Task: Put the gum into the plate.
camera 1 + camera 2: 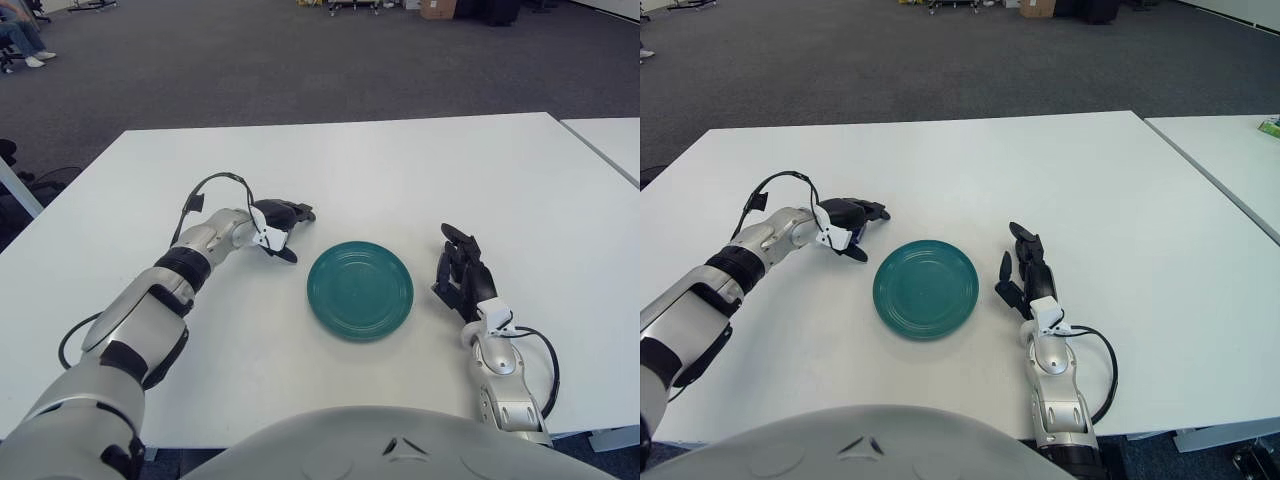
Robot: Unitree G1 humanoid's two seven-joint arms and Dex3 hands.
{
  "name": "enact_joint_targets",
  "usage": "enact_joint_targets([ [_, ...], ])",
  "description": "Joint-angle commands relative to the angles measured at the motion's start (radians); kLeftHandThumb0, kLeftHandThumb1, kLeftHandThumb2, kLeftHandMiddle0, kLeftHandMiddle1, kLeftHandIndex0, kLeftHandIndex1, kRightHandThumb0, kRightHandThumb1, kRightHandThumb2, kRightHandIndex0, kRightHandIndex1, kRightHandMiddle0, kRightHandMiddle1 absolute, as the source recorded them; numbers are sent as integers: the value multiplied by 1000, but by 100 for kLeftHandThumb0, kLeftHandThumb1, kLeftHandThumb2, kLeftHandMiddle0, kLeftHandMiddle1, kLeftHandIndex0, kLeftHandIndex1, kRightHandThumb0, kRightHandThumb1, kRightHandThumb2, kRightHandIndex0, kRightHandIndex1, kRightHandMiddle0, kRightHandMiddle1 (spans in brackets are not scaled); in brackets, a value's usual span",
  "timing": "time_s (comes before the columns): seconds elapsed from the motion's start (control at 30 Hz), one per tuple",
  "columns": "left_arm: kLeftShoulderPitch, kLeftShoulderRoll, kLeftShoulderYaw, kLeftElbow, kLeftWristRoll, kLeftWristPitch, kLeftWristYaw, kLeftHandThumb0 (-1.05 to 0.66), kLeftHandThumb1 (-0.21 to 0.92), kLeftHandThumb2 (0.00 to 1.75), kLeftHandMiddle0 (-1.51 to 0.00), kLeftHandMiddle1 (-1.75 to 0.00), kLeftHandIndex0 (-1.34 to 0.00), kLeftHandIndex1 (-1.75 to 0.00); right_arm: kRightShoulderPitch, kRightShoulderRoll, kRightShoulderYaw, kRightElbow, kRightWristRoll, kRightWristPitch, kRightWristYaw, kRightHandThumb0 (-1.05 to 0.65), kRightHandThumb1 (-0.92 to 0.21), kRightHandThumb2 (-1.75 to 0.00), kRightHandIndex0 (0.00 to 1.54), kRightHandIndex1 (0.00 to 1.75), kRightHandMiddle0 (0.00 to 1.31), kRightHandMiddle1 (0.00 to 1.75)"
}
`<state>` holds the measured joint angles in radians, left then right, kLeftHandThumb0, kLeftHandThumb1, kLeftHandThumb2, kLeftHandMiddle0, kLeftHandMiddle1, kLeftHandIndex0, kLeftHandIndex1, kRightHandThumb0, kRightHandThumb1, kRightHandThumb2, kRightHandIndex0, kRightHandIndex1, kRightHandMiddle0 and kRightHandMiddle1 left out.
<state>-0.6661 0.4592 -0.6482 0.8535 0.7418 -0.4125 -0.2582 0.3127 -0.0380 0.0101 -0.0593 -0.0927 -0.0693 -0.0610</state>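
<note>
On white table [400, 170], green plate [360, 290]; grey carpet [250, 60] beyond.

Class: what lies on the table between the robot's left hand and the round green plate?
Nothing: only bare white table separates the left hand from the round green plate, seen in both eye views.

Open office, grey carpet [300, 60], white tables [400, 170]
</note>
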Motion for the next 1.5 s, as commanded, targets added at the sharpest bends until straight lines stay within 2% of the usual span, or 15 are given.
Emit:
enact_joint_targets([
  [0.0, 27, 43, -9, -8, 39, 52, -26, -105, 92, 34, -2, 0, 0, -31, 51, 6, -5, 50, 15, 71, 11, -80, -92, -105, 22, 2, 0, 58],
  [0.17, 31, 55, -17, -28, 79, 90, -6, -105, 92, 35, 0, 0, 0, -22, 52, 14, -9, 44, 21, 78, 5, -84, -92, -105, 23, 2, 0, 59],
  [0.4, 30, 60, -13, -31, 107, 106, 23, -105, 92, 37, 0, 0, 0, -18, 51, 19, -15, 42, 25, 85, 5, -86, -92, -104, 26, 2, 0, 62],
  [0.73, 24, 81, -10, -32, 122, 93, 29, -105, 92, 37, 0, 0, 0, -19, 50, 13, -15, 43, 26, 90, 9, -85, -92, -104, 27, 2, 0, 64],
  [0.93, 2, 93, -33, 22, 167, 85, 73, -105, 92, 34, 0, 0, 0, -17, 48, 12, -17, 46, 28, 95, 10, -87, -92, -104, 28, 2, 0, 64],
  [1.03, -20, 85, -53, 103, 199, 97, 143, -105, 92, 32, 0, 0, 0, -22, 47, 13, -17, 48, 31, 93, 11, -87, -92, -104, 28, 2, 0, 65],
  [1.17, -30, 67, -59, 144, 206, 114, 185, -105, 92, 33, -1, 0, 0, -30, 48, 13, -19, 51, 33, 86, 13, -86, -92, -104, 29, 2, 0, 66],
  [1.47, -38, 41, -50, 201, 186, 136, 226, -105, 92, 35, -7, -2, 0, -48, 53, 9, -21, 49, 35, 81, 18, -83, -92, -104, 29, 2, 0, 66],
])
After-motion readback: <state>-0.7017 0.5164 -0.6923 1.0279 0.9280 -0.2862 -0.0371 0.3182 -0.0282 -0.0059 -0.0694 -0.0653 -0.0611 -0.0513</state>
